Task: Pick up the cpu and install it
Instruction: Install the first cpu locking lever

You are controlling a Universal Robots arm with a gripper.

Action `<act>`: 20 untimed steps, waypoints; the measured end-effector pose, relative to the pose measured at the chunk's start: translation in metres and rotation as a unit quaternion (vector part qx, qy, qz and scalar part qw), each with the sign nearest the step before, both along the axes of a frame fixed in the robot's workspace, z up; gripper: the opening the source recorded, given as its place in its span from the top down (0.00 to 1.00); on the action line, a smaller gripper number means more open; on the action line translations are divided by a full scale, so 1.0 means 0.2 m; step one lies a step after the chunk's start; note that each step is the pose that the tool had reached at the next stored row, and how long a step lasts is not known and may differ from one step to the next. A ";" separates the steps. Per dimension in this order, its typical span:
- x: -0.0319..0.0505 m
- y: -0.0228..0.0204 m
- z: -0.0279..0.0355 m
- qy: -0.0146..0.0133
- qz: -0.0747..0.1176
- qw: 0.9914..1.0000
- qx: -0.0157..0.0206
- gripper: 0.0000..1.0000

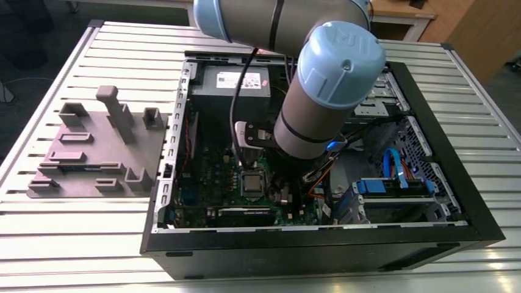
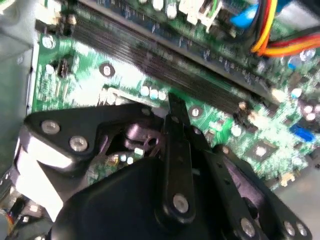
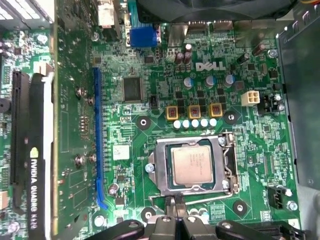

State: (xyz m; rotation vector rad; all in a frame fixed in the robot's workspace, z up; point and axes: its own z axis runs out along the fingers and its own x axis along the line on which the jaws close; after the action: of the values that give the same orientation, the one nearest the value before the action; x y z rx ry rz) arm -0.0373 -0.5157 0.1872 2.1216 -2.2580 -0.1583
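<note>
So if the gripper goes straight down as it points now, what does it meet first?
Probably the cpu, which sits in its socket on the motherboard, under the gripper. Nothing seems to lie between them, though depth is hard to judge.

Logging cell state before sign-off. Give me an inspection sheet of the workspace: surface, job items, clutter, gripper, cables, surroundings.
Surface: slatted metal table; open computer case lies on it.
Job's things: cpu sits flat inside the socket frame on the green motherboard; its silver top is exposed.
Clutter: grey fixture block on the table, at the exterior view's left of the case.
Gripper: gripper is above the board next to the socket; nothing seen in it.
Cables: black cable runs down the arm; blue and orange-yellow leads inside the case.
Surroundings: wooden furniture behind the table.
</note>
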 end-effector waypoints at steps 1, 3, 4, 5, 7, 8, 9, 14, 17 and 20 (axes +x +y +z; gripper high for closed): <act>0.000 0.000 0.000 -0.001 0.001 1.000 0.000 0.89; 0.000 0.000 0.000 -0.002 0.002 1.000 0.000 0.89; 0.000 0.000 0.000 -0.002 0.003 1.000 0.000 0.89; -0.001 0.000 0.001 -0.003 0.003 1.000 0.000 0.89; -0.005 0.000 0.007 -0.004 0.003 1.000 0.000 0.89; -0.005 0.001 0.012 -0.004 0.003 1.000 0.000 0.89; -0.005 0.001 0.018 -0.004 0.003 1.000 0.000 0.89; -0.005 0.000 0.067 -0.004 0.004 1.000 0.000 0.89; -0.005 0.000 0.089 -0.004 0.004 1.000 0.000 0.89; -0.006 0.000 0.089 -0.003 0.004 1.000 0.001 0.89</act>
State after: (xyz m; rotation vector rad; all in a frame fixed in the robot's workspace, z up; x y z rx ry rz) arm -0.0385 -0.5157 0.2050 2.1333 -2.2537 -0.1531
